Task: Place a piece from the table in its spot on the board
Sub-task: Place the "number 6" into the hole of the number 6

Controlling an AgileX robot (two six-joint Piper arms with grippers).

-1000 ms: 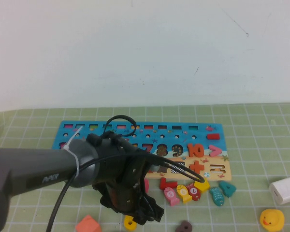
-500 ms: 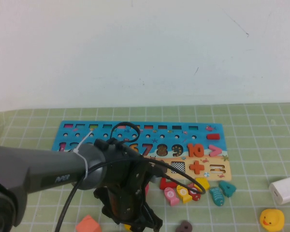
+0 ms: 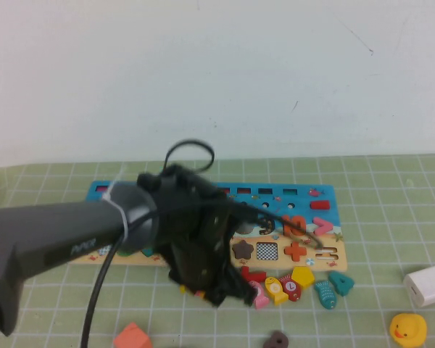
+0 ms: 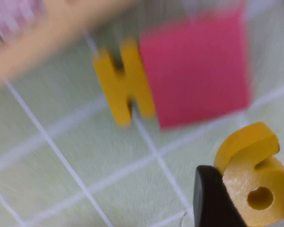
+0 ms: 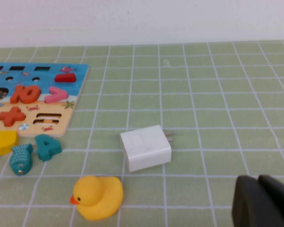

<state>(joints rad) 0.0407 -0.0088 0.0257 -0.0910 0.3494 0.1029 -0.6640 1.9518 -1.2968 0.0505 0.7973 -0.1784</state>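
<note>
My left gripper (image 3: 206,288) hangs over the mat in front of the blue number board (image 3: 326,194), among the loose pieces. In the left wrist view the left gripper (image 4: 251,201) is shut on a yellow number 6 (image 4: 248,163), with one black finger (image 4: 210,201) pressed against its side. Below it lie a yellow H-shaped piece (image 4: 123,82) and a pink square block (image 4: 196,66). My right gripper (image 5: 262,203) shows only in the right wrist view, shut and empty, well above the mat to the right of the board (image 5: 78,73).
Loose pieces lie in front of the board: a yellow pentagon (image 3: 302,275), a teal fish (image 3: 325,293), a teal 4 (image 3: 341,281), a brown ring (image 3: 278,339) and an orange block (image 3: 133,337). A white charger (image 3: 428,285) and a yellow duck (image 3: 407,328) sit at the right.
My left arm has risen from the front of the table and moved back toward the board, taking the yellow 6 with it. The right arm has not moved.
</note>
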